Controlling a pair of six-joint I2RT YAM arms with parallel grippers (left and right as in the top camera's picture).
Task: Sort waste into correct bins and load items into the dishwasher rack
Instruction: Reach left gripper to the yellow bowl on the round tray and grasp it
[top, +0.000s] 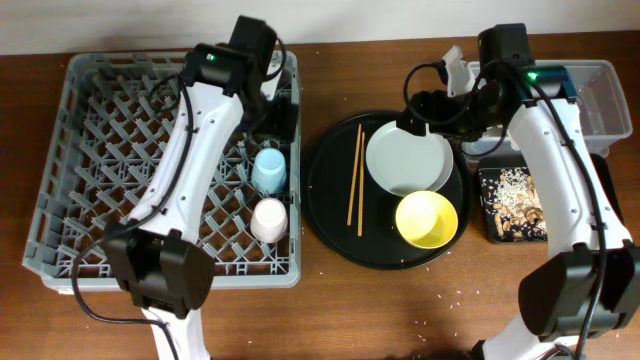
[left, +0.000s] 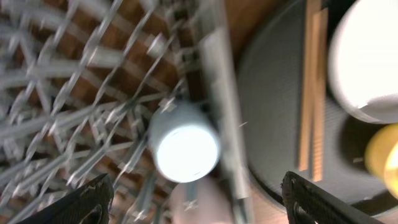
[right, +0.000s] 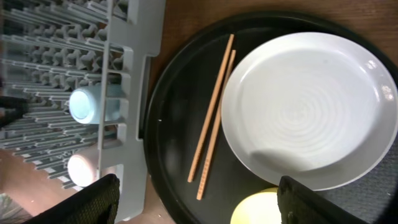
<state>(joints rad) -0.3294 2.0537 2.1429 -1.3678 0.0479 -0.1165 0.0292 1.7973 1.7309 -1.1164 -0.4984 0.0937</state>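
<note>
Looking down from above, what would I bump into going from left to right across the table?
Grey rack → chopsticks → white plate → small black tray of food scraps.

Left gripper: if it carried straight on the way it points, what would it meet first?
Probably the light-blue cup in the dishwasher rack, almost dead ahead of the left gripper; depth unclear.

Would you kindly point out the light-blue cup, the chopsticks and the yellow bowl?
light-blue cup (top: 268, 168), overhead view, middle of its round top.
chopsticks (top: 355, 180), overhead view, halfway along the pair.
yellow bowl (top: 426, 219), overhead view, centre of its inside.
</note>
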